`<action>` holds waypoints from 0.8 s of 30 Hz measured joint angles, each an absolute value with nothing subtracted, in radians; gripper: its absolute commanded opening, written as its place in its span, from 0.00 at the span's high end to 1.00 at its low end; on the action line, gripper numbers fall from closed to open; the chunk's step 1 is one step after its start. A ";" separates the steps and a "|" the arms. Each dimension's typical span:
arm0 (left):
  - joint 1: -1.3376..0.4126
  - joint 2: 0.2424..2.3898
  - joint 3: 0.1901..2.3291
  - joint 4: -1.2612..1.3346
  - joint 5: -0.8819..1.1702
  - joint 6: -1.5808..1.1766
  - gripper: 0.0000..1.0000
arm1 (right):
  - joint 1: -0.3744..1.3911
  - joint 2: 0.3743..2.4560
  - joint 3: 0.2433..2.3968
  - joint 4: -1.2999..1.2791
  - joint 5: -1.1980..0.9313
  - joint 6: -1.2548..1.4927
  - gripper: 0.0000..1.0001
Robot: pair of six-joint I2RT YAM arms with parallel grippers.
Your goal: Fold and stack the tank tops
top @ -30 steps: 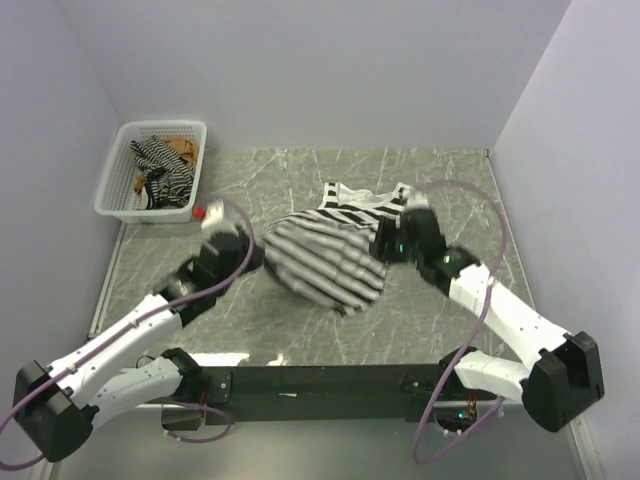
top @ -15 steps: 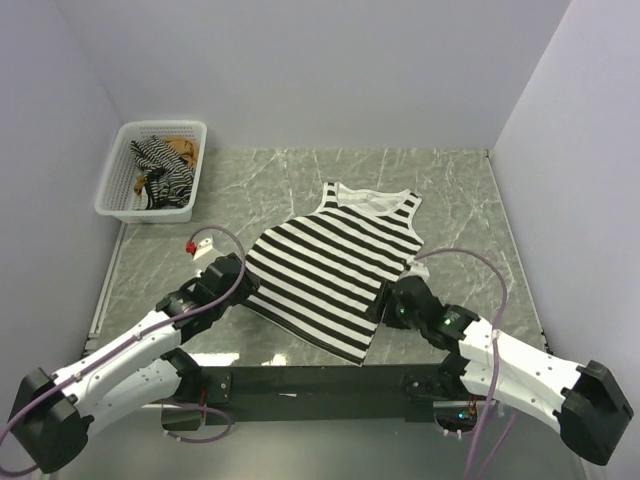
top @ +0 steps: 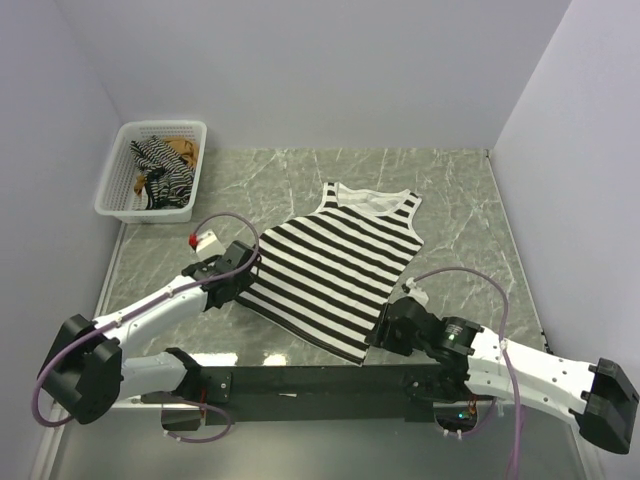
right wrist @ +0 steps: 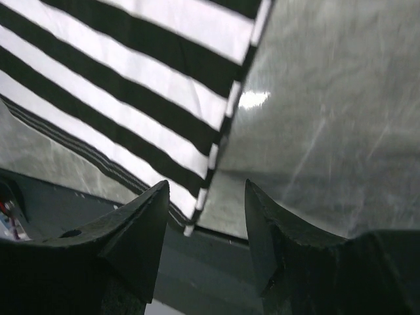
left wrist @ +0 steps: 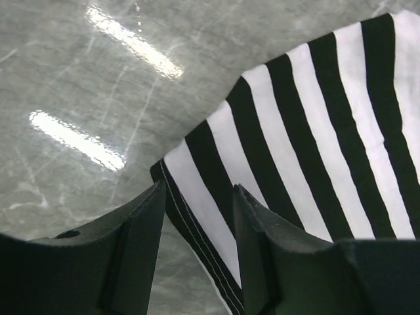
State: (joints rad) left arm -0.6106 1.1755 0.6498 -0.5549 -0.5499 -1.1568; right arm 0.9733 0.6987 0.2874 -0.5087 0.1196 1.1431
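Note:
The black-and-white striped tank top [top: 335,262] lies spread flat on the marble table, neck toward the back wall. My left gripper [top: 245,268] stands open at its left hem corner. In the left wrist view the tank top's hem [left wrist: 197,216] lies flat on the table between the parted fingers of that gripper [left wrist: 197,190]. My right gripper [top: 385,325] is open at the near right hem corner. The right wrist view shows this gripper [right wrist: 207,187] just above the striped tank top [right wrist: 131,85], whose corner reaches the table's near edge. Two more tank tops, a thin-striped one [top: 160,165] and a tan one [top: 182,147], sit in the basket.
A white mesh basket [top: 117,198] stands at the back left of the table. The black mounting rail [top: 320,380] runs along the near edge between the arm bases. Grey walls close the table at the back and on both sides.
A second ago both grippers held the striped top bunched above the table. It now lies spread flat; both grippers have drawn toward the near edge and let go of it.

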 measured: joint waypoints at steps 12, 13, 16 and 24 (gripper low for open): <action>-0.508 1.175 0.612 -0.540 -0.548 -1.154 0.49 | 1.121 0.845 0.318 -0.476 0.113 1.244 0.44; -0.504 1.175 0.611 -0.537 -0.546 -1.148 0.49 | 1.132 0.856 0.321 -0.470 0.114 1.251 0.44; -0.493 1.175 0.611 -0.522 -0.541 -1.135 0.49 | 1.164 0.903 0.341 -0.459 0.119 1.263 0.44; -0.479 1.173 0.611 -0.476 -0.505 -1.111 0.49 | 1.200 1.026 0.411 -0.490 0.128 1.255 0.50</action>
State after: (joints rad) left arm -0.4789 1.1728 0.6109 -0.4763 -0.5053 -1.1110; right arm 1.2003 1.0264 0.4114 -0.4900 0.1276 1.2549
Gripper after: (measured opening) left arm 0.509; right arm 0.525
